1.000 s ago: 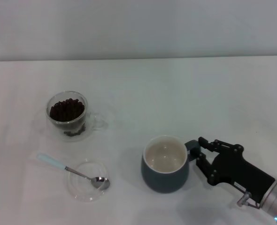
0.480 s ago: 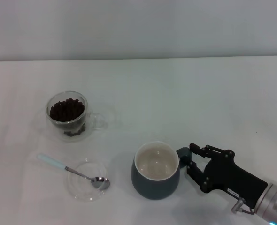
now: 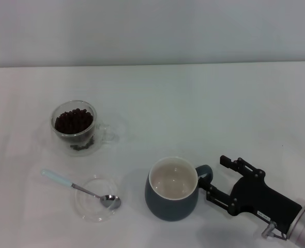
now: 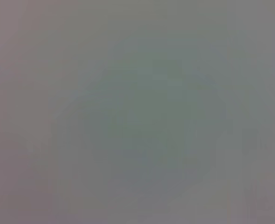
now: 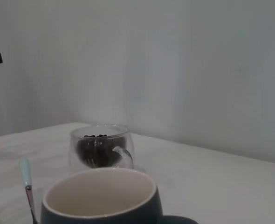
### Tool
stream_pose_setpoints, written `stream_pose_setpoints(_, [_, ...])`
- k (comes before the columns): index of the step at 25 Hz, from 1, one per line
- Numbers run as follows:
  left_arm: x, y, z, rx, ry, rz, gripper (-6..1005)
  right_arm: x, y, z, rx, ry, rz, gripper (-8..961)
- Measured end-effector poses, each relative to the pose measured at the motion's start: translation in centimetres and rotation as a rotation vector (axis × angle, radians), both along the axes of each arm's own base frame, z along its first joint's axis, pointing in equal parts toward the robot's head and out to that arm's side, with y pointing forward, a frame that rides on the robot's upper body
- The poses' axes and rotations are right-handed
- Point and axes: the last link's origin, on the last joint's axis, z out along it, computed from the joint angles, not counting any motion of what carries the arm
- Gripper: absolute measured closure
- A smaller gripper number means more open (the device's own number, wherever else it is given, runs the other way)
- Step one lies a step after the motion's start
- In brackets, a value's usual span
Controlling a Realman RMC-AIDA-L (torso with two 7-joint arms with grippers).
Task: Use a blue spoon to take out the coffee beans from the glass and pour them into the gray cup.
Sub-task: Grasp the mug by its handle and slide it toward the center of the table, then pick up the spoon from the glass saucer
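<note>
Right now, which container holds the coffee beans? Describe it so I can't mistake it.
On the white table, look to the robot's far left, beyond the shallow glass dish where the blue spoon rests. The glass is a clear handled mug, dark with coffee beans, unlike the opaque, empty gray cup.

Nothing readable here, honestly. The only candidate is a small white label [image 3: 259, 216] on the black body of the right pincer [image 3: 219, 177], sitting back behind its fingers toward the wrist, and whatever's printed on it is too tiny to make out. No brand, number or sign on anything in front of the pincer either.
</note>
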Motion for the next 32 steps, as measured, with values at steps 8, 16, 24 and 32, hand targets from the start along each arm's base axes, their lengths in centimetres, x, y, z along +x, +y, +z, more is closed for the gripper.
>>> stream_pose_setpoints(8, [-0.3, 0.0, 0.2, 0.006, -0.001, 0.019, 114, 0.8, -1.3, 1.1, 0.018, 0.033, 0.019, 158])
stream_pose_setpoints(16, [-1.0, -0.3, 0.0, -0.016, -0.053, 0.044, 114, 2.9, -4.4, 3.7, 0.103, 0.085, -0.018, 163])
stream_pose_setpoints(24, [-1.2, -1.8, -0.7, -0.088, -0.421, -0.067, 114, 2.3, -5.0, 6.7, 0.26, 0.139, 0.072, 167])
stream_pose_setpoints(32, [-0.2, -4.3, -3.3, -0.287, -0.734, -0.181, 114, 0.9, -2.8, 9.4, 0.405, 0.153, 0.198, 169])
